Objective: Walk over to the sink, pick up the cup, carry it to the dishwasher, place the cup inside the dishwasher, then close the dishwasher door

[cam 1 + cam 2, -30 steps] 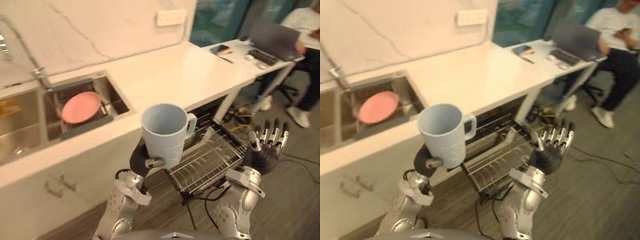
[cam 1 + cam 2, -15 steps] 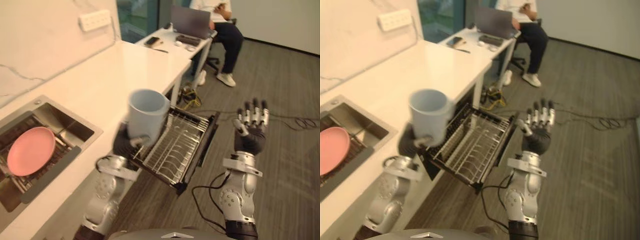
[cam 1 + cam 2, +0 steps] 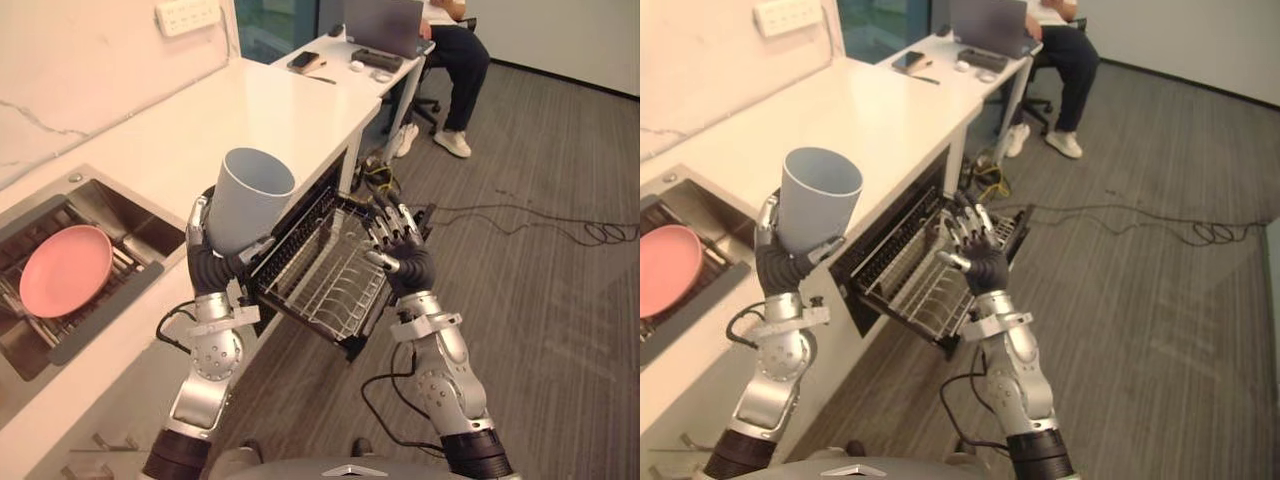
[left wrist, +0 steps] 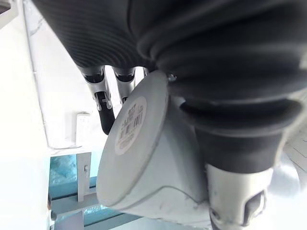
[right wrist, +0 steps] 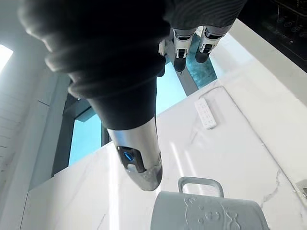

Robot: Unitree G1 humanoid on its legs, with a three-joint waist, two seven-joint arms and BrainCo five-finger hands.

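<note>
Pale blue cup, upright, handled, gripped by left robot hand.

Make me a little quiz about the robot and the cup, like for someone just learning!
1. True or false: the left hand holds the cup with its mouth facing up.
2. What colour is the plate lying in the sink? A pink, B green, C blue.
3. Which hand has straight fingers, holds nothing, and is raised by the pulled-out dishwasher rack?

Key: 1 true. 2 A. 3 the right hand.
</note>
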